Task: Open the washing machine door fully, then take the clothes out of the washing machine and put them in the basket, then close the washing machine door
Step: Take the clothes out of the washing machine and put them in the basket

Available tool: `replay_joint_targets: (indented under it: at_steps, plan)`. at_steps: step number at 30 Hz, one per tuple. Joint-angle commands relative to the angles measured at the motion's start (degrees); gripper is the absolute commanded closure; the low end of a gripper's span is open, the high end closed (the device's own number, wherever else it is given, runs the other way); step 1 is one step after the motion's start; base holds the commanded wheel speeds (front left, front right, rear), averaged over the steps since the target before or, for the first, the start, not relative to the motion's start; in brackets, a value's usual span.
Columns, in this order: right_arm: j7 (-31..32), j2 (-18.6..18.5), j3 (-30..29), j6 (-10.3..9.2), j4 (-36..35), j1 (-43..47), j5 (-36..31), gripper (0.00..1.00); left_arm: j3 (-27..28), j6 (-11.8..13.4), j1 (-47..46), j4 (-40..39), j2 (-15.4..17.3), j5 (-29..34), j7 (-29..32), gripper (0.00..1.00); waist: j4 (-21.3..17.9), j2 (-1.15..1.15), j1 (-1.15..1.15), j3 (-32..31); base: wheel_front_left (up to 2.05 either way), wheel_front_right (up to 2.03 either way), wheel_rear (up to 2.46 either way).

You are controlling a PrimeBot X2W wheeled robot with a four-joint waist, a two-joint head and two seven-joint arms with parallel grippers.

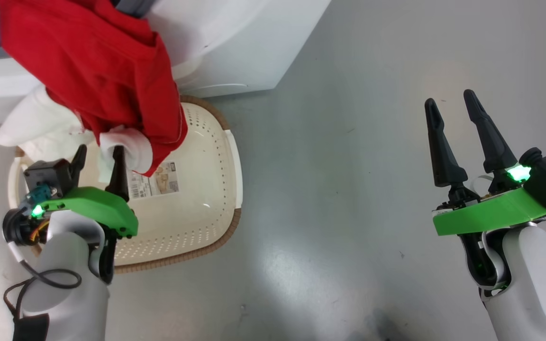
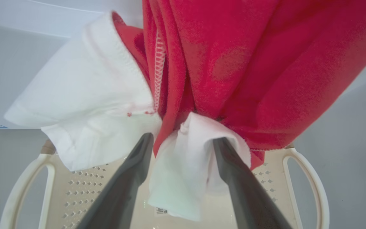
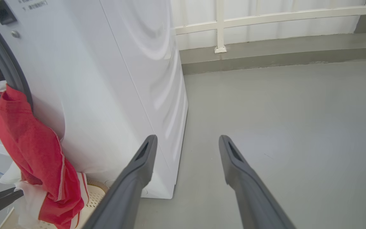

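as the clothes (image 1: pixel 102 71) hang over the basket (image 1: pixel 206 189), a white fold lies between the left gripper's (image 1: pixel 100 151) spread fingers (image 2: pixel 233 171).

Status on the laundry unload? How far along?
Done: the door must be open, since the red clothes hang out of the washing machine opening. In hand: their lower end dangles over the basket, between the fingers of the open left hand; not dropped in yet. The right hand is open, empty. Left: get the clothes fully into the basket, close the door.
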Motion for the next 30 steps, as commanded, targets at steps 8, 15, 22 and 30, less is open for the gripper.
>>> replay_joint_targets:
  at_steps: [8, 15, 22, 30]
  plan:
    - [-0.4, -0.9, 0.2, 0.28, -1.5, 1.9, -0.6, 0.00, 1.9, -0.7, 4.7, -9.4, 0.8, -0.4, -0.4, 0.00, 1.6, 0.00, 0.00, -0.9, 0.00, 0.00, 0.00]
    - [-0.4, -1.4, -0.2, 0.28, -1.6, 2.4, -0.6, 0.00, 2.3, -0.8, 9.8, -21.2, 0.5, -0.1, -0.4, 0.00, 2.5, 0.00, 0.00, -1.6, 0.00, 0.00, 0.00]
    - [-0.4, -1.9, 0.0, 0.28, -1.3, 3.1, -0.6, 0.00, 2.8, -0.8, 17.4, -34.2, 0.3, 0.0, -0.4, 0.00, 3.1, 0.00, 0.00, -2.7, 0.00, 0.00, 0.00]
    - [-0.4, -2.4, 0.1, 0.28, -1.5, 4.0, -0.6, 0.00, 1.4, 0.6, 25.3, -46.4, 0.1, -0.3, -0.4, 0.00, 3.9, 0.00, 0.00, -3.6, 0.00, 0.00, 0.00]
